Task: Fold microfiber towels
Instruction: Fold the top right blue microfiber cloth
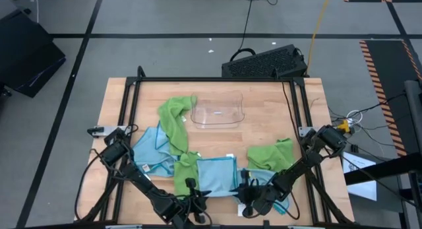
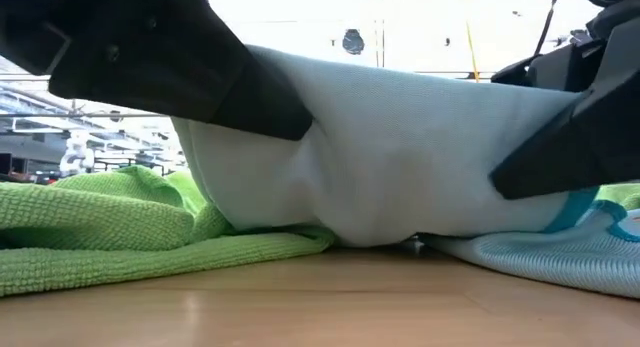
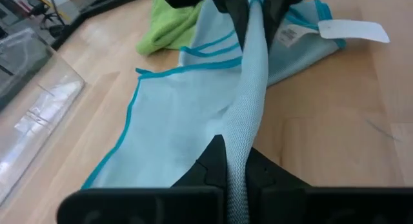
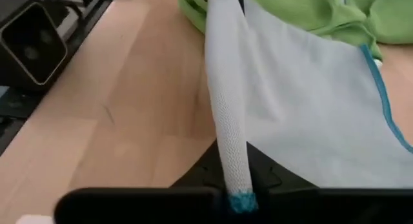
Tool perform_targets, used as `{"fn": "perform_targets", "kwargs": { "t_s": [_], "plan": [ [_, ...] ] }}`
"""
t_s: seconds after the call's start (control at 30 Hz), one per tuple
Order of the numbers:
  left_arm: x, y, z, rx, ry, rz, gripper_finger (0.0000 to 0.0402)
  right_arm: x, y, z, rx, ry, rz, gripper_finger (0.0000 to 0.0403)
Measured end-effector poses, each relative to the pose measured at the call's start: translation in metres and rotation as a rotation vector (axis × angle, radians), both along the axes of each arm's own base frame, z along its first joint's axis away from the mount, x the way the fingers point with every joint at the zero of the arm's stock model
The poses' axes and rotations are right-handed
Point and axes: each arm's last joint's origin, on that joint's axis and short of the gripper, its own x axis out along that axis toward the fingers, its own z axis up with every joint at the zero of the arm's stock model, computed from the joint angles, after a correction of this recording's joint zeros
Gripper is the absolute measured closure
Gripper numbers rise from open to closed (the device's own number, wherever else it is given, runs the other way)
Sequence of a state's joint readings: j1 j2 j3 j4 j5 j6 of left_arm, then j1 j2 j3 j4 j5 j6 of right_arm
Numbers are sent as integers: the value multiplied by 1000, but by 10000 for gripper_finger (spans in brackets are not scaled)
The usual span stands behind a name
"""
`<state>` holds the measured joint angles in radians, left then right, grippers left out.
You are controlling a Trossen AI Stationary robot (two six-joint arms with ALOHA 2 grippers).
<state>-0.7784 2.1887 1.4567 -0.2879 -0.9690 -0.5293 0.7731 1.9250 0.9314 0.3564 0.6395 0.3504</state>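
Note:
A light blue towel (image 1: 216, 173) lies at the table's near middle, partly on a lime green towel (image 1: 184, 171). My left gripper (image 1: 192, 188) is shut on the blue towel's near left corner and my right gripper (image 1: 246, 189) on its near right corner. The near edge (image 3: 253, 69) runs raised between them. In the low view the towel (image 2: 400, 157) fills the middle, with my left gripper (image 2: 150, 47) above it at the left and my right gripper (image 2: 580, 117) at the right. My left gripper pinches the blue towel's near edge (image 3: 240, 139) between its two fingers at the left corner, the fingers level and pointing along the edge toward the table's right. The edge is lifted and drawn straight; the far part lies on the table. My right gripper pinches the same near edge (image 4: 228, 150) between its two fingers at the right corner, level and pointing along the edge toward the table's left. The teal-trimmed corner (image 4: 242, 201) sticks out behind the fingers. The cloth slopes down from the edge to the table.
A clear plastic tray (image 1: 218, 113) stands at the far middle with a green towel (image 1: 177, 118) beside it. A second blue towel (image 1: 151, 153) lies at the left, a green one (image 1: 271, 153) at the right over another blue one (image 1: 280, 204). A black case with a handle lies beyond the far edge.

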Motion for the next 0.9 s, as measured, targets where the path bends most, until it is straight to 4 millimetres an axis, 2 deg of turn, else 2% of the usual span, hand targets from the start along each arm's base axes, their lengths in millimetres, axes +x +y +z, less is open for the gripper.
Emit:
{"fn": "perform_targets", "kwargs": {
  "t_s": [0.17, 0.4, 0.57, 0.77, 0.9],
  "plan": [
    [-2, -2, 8, -55, 19, -34, 384, 0, 1, 13, 54, 2, 55, 390],
    [-6, 2, 40, -171, 90, -127, 395, 6, -9, 43, 212, 6, 140, 398],
    [-3, 13, 44, -211, 195, -177, 378, 14, -19, 43, 317, 86, 202, 393],
    [3, 39, 49, -141, 329, -176, 394, 24, -37, 38, 313, 147, 166, 393],
    [11, 68, 50, -104, 407, -101, 381, 31, -54, 34, 300, 190, 119, 394]
  ]
}}
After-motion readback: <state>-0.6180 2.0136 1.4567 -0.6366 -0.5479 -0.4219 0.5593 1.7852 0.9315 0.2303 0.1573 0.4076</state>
